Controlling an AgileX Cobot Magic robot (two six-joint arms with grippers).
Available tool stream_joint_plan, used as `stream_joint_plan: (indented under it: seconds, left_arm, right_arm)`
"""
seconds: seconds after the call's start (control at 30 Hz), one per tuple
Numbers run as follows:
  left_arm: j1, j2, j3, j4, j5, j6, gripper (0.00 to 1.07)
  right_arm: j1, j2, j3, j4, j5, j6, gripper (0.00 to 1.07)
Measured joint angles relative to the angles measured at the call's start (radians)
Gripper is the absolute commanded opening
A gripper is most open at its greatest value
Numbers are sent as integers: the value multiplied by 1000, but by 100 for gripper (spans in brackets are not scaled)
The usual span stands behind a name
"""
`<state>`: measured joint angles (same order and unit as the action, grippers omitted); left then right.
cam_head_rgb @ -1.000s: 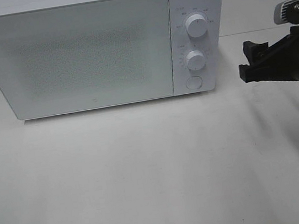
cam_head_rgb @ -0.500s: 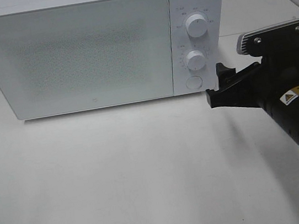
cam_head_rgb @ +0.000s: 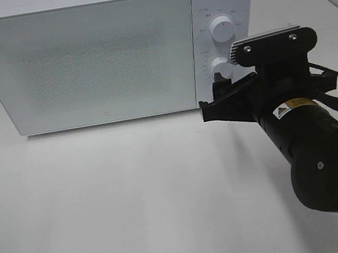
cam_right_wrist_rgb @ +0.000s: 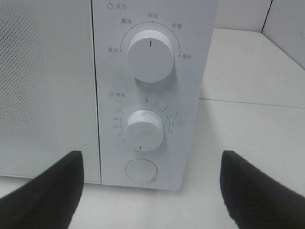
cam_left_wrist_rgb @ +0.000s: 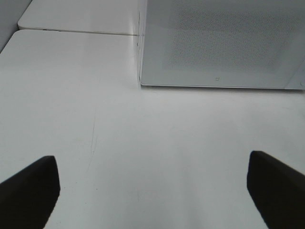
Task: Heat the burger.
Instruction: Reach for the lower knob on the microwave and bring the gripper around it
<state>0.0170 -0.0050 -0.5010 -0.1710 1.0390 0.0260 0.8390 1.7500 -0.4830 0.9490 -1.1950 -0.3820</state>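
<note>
Right claw, fingers apart, faces the microwave controls; timer knob directly ahead, likely next to be gripped and turned.

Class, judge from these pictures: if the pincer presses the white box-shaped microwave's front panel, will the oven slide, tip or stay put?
The white box-shaped microwave probably stays put, since it is wide, low and sits flat on the white table. It likely feels stiff and heavy to the much smaller right pincer. A hard shove might slide it slightly, as the table looks smooth.
</note>
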Motion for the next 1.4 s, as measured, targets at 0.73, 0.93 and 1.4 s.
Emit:
stream_joint_plan:
  seconds: [0.73, 0.93, 1.4]
  left_arm:
    - [0, 0, 0, 0, 0, 0, 101]
    - [0, 0, 0, 0, 0, 0, 101]
    - [0, 0, 0, 0, 0, 0, 101]
  right_arm:
    - [-121, 175, -207, -32, 11, 62, 75]
    - [-146, 224, -247, -62, 31, 66, 75]
    - [-170, 309, -317, -91, 39, 71, 75]
